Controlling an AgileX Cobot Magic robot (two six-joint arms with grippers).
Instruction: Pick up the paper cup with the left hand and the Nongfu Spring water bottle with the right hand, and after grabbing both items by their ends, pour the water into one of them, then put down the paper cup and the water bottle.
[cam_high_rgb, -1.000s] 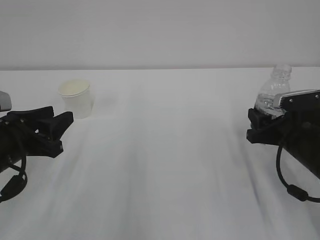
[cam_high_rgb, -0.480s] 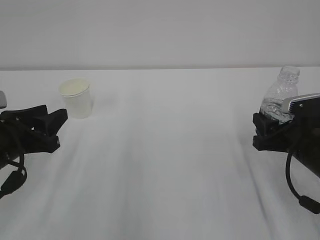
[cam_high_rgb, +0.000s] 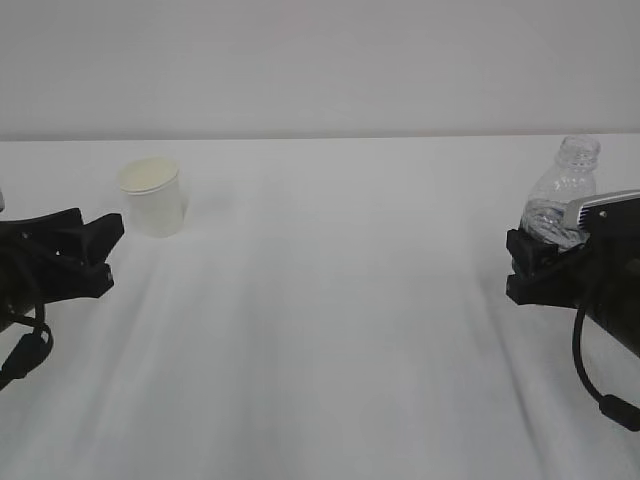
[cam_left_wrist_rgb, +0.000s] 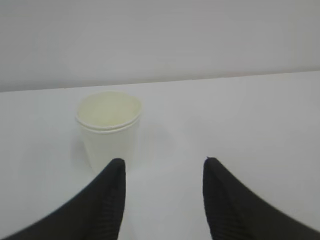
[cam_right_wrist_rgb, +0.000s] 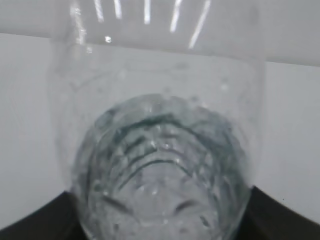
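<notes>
On the white tabletop (cam_high_rgb: 330, 330), toward ten o'clock in the exterior view, your small off-white tapered paper cup (cam_high_rgb: 153, 197) stands upright with its cream inside showing. Expect it to be very light and thin-walled; it will likely crush or tip if pinched hard, so take it low on the wall, near its base end, with a gentle squeeze. Your left hand, the black two-finger gripper (cam_left_wrist_rgb: 162, 197), sits just short of it with the jaws parted at a medium width and nothing between them; from the wrist view the cup lies at about eleven o'clock, slightly off the gap's centre.

Over at three o'clock, the small clear ribbed plastic bottle (cam_high_rgb: 562, 195) with no cap leans a little, its lower end seated in your right hand, the black gripper with the grey-topped camera block (cam_high_rgb: 545, 262), whose jaws are parted around it. It has no label. The clear water (cam_right_wrist_rgb: 160, 170) fills the lower part, so it should feel bottom-heavy; the thin plastic may flex and slip, and the open neck will spill if you tilt early.
</notes>
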